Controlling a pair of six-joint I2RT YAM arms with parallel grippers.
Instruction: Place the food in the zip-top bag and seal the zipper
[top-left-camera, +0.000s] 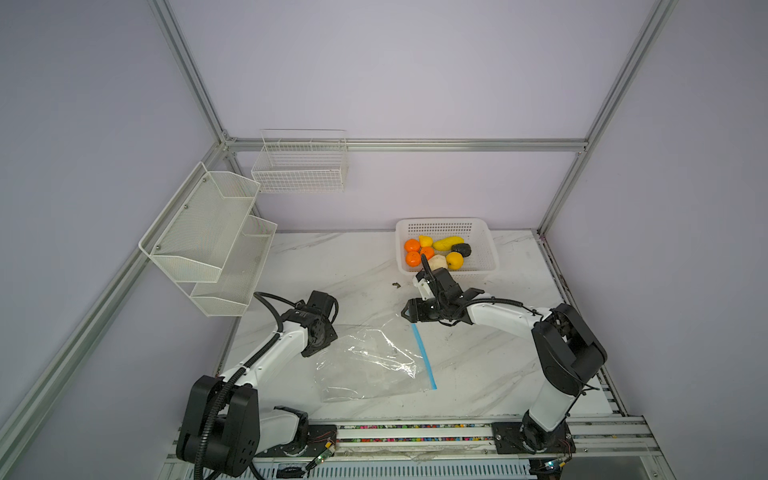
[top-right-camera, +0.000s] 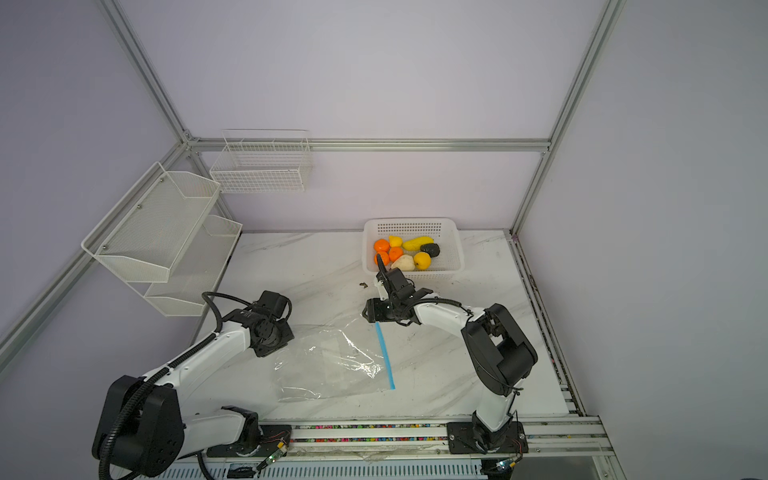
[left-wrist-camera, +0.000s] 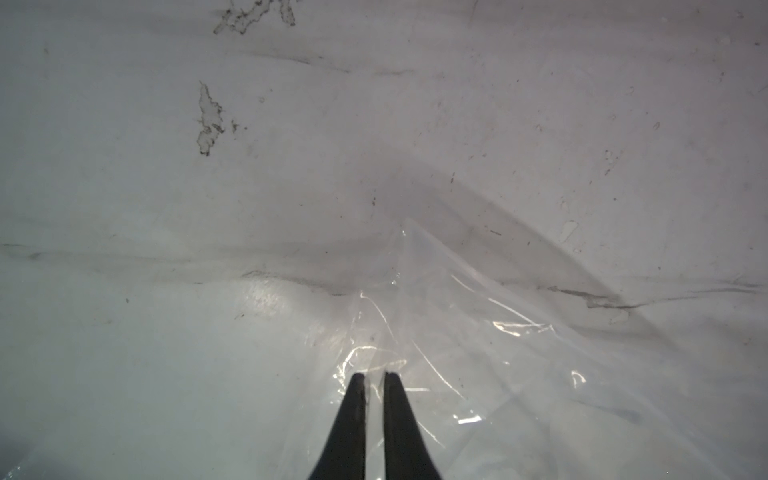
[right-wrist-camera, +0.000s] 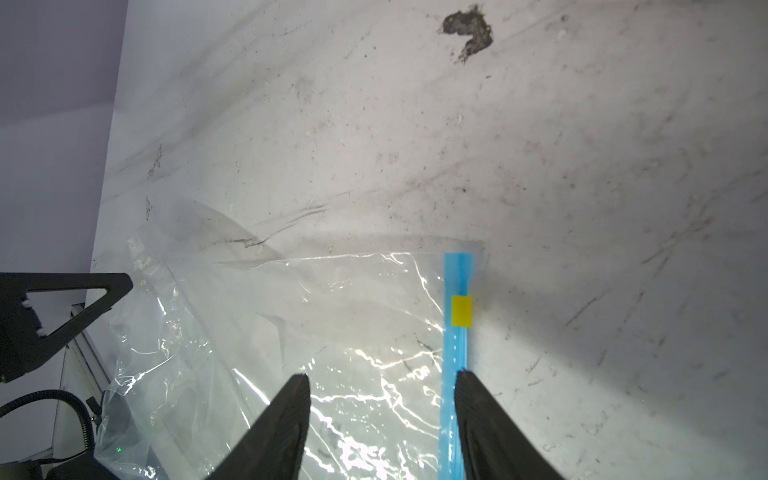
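The zip-top bag (top-left-camera: 374, 361) (top-right-camera: 332, 365) lies flat and crinkled on the marble table between my arms. Its light-blue zipper (top-left-camera: 424, 357) (right-wrist-camera: 455, 353) runs along the right edge, with a yellow tab (right-wrist-camera: 461, 311) near the far end. My left gripper (left-wrist-camera: 374, 376) is pinched on a raised fold of the bag (left-wrist-camera: 457, 332) at its far left corner. My right gripper (right-wrist-camera: 382, 376) stands open over the zipper's far end, one fingertip (right-wrist-camera: 467, 386) above the blue strip. The food (top-left-camera: 436, 251) (top-right-camera: 405, 253) sits in a white basket (top-left-camera: 440, 222): three tangerines, yellow pieces, a cream bulb and a dark lump.
White mesh shelves (top-left-camera: 208, 241) hang on the left wall, and a wire basket (top-left-camera: 299, 166) hangs on the back wall. A small dark chip (top-left-camera: 395, 284) (right-wrist-camera: 467, 31) marks the table between the bag and the white basket. A metal rail (top-left-camera: 415, 432) runs along the front edge.
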